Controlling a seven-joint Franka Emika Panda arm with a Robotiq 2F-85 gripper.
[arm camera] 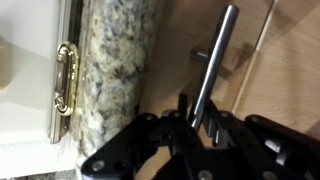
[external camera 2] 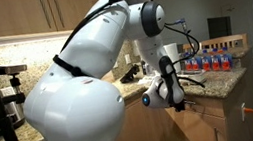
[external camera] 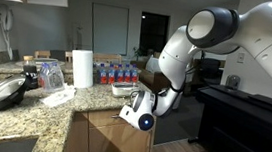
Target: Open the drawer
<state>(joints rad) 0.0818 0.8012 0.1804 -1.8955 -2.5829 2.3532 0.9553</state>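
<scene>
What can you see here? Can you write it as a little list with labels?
place: kitchen with a granite counter
gripper: shut on the handle
handle: silver bar
drawer: light wood, looks closed, inside not showing
on the counter: paper towel roll, bottles

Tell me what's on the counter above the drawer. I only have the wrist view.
Observer: A paper towel roll stands upright on the counter.
Operator: Anything else up there?
Observer: A row of bottles next to the roll.
Operator: Here the tool is shut on the handle. Where does the arm come from?
Observer: In both exterior views the arm comes down from above, in front of the counter edge.
</scene>
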